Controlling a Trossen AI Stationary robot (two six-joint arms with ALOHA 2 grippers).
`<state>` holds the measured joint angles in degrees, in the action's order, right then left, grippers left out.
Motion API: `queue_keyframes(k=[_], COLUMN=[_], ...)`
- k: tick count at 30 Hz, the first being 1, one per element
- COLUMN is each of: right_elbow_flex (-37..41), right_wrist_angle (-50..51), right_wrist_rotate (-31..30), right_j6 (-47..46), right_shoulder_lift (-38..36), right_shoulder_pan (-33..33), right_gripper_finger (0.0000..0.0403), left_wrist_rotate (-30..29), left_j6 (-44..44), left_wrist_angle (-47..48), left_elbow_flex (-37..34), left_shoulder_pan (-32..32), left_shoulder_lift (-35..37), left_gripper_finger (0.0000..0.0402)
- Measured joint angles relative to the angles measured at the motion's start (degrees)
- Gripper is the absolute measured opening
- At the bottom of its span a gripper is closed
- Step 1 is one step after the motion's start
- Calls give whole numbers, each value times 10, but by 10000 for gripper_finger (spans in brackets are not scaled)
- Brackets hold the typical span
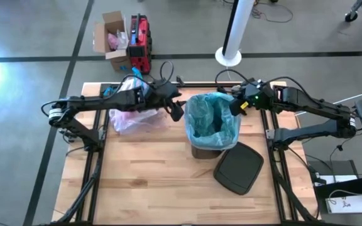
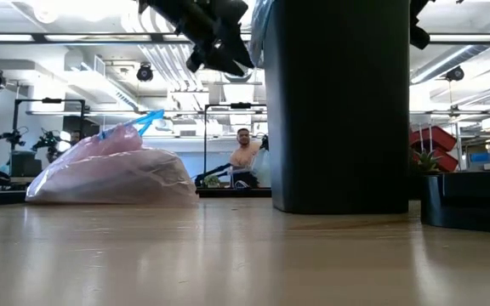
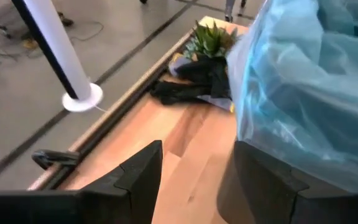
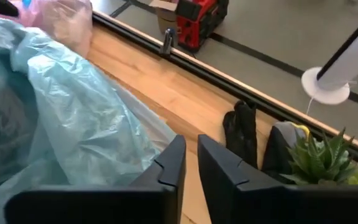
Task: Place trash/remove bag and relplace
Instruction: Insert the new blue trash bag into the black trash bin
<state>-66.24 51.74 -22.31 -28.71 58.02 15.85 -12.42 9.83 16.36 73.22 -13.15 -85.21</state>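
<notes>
Bin (image 1: 201,149) is standing near the middle of the wooden table (image 1: 162,188), and the light blue bag (image 1: 211,117) is lining it, its crinkled edge spilling over the rim. The left gripper (image 1: 177,110) is hovering just beside the bin's left rim, its fingers (image 3: 138,177) standing apart with nothing between them; in the left wrist view the blue plastic is lying close against the outer side of one finger, though contact cannot be confirmed. The right gripper (image 1: 238,105) is sitting at the bin's far right rim, its two fingers (image 4: 166,169) nearly together with only a narrow gap showing; the blue plastic is lying just beside them, and whether any film is pinched cannot be told. The pink bag (image 1: 132,118), filled and knotted with blue ties, is resting on the table to the left of the bin, under the left arm. The dark bin lid (image 1: 238,169) is lying flat on the table, in front of the bin and to its right.
</notes>
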Motion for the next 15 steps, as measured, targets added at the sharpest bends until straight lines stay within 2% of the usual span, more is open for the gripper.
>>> queue_keyframes(k=[7,12,15], right_elbow_flex=[2,2,-6], right_wrist_angle=[-4,-32,-15], right_wrist_rotate=[29,78,80], right_j6=[51,65,77], right_shoulder_lift=[15,21,14], right_shoulder_pan=[-35,-61,-68], right_gripper_finger=[21,62,98], left_wrist_rotate=[12,25,26], left_j6=[-3,-22,-37], left_wrist_angle=[11,51,79], left_elbow_flex=[2,2,2], left_shoulder_pan=[3,4,6], left_shoulder_lift=[17,49,71], left_gripper_finger=[194,205,211])
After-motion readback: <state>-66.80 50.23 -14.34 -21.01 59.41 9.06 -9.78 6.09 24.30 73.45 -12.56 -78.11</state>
